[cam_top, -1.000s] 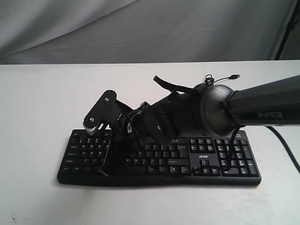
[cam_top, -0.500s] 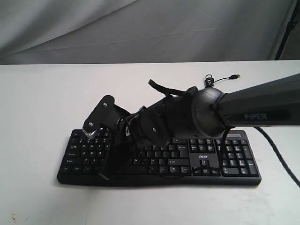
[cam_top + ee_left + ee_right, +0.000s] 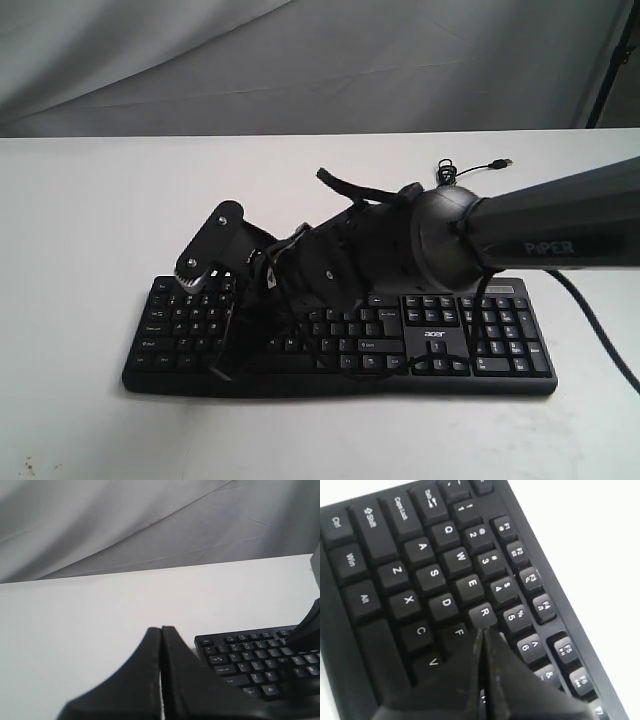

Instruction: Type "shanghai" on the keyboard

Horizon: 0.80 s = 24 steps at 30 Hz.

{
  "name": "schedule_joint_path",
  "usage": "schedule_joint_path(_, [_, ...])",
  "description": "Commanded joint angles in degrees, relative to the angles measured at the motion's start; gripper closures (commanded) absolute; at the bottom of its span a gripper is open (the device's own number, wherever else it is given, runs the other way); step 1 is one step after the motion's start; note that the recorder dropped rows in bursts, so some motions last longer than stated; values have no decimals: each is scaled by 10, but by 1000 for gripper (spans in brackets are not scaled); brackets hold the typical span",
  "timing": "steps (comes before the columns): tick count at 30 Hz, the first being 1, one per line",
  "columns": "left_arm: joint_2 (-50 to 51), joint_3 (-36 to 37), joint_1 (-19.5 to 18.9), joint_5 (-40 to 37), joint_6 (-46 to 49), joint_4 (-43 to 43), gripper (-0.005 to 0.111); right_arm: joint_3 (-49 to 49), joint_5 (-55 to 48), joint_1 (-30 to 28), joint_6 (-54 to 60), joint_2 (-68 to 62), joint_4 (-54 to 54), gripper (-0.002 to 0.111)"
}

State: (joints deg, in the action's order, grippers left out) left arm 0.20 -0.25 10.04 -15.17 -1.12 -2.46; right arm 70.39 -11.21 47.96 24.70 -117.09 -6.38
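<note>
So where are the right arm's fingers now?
In the right wrist view the shut fingers hang over the left half of the keyboard, tips beside the R key and F key.

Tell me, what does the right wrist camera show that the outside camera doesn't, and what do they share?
Only the right wrist view: key legends you can read, such as the R key, with the tips of the closed right hand close by it. Only the exterior view: the whole keyboard with its numeric pad and acer logo, the USB cable, the white table and the long black arm. Both: the black keyboard and that hand over its letter keys.
</note>
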Motion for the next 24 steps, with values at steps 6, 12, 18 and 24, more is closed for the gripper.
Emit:
schedule_joint_path(6, [-2,2,2,3,-2,-3,107,-33,8,-12,5,35,9,108])
schedule_joint_path(12, [-2,2,2,3,-2,-3,107,-46,24,-12,5,35,5,108])
schedule_joint_path(18, [-2,2,2,3,-2,-3,107,-46,34,-14,5,35,5,108])
schedule_joint_path(24, [-2,2,2,3,-2,-3,107,-46,34,-14,5,25,5,108])
